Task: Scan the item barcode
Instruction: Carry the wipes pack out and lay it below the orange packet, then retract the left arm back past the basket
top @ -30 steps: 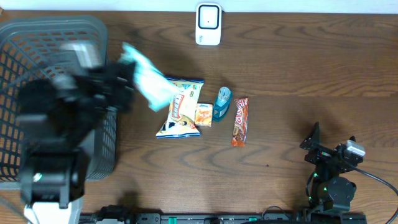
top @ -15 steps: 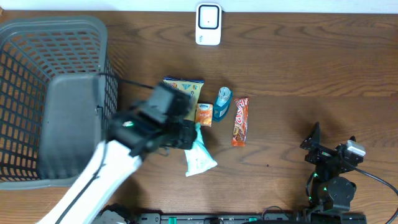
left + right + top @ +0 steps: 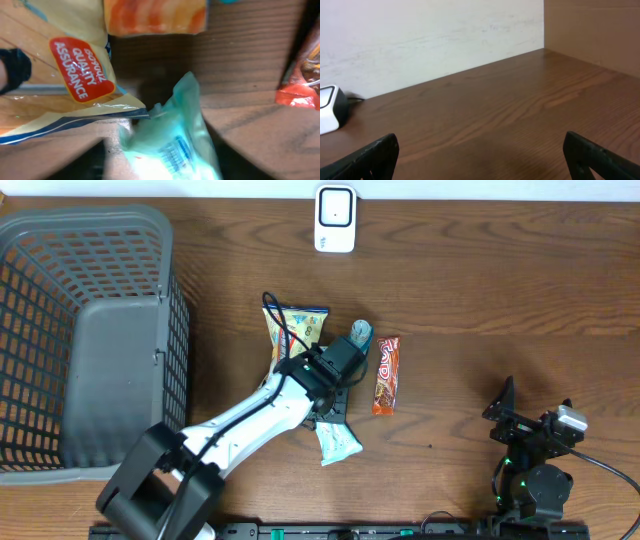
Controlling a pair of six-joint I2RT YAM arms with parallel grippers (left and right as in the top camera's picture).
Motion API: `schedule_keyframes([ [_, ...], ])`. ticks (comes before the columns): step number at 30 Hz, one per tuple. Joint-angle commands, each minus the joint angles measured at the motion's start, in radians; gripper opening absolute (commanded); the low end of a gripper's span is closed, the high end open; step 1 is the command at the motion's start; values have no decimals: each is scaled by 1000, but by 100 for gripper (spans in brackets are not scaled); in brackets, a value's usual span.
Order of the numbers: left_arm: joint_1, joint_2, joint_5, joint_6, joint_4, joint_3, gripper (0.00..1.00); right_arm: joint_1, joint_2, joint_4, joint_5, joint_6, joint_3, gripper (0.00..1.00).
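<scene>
Overhead view of a brown wooden table. At the left stands a grey plastic mesh basket. In the middle, the white left arm reaches in with its black left gripper low over a cluster of snacks beside a yellow crisp bag. A pale teal soft packet, the item being set down, lies on the table just on the near side of that gripper. Its long axis runs from the gripper toward the table's near edge, and printed lines show on its face in the left wrist view. The jaws are opening to let it go. The white box-shaped scanner sits at the far edge, well beyond. At the right, the black right gripper is parked well apart, its 2 fingers spread wide and empty. The left arm looks far nearer.
</scene>
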Motion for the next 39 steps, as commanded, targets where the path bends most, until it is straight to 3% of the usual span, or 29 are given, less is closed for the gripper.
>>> schedule_keyframes([
  [1,-3,-13,-23,-49,-6,5,96,-4,-3,-4,2,-11,-2,99],
  [8,-2,-193,-94,-45,-114,86,99,-4,-3,-4,2,-11,-3,99],
  [13,11,-418,-233,76,-121,114,98,-4,-3,-4,2,-11,-2,99],
  [15,35,-462,-241,73,-135,114,98,-4,-3,-4,2,-11,-2,99],
  [20,97,-506,-241,-59,-331,112,98,-4,-3,-4,2,-11,-3,99],
  [25,167,-507,-347,-190,-545,99,98,-4,-3,-4,2,-11,-2,99],
  [39,437,-547,-353,-240,-637,98,98,-4,-3,-4,2,-11,-2,99],
])
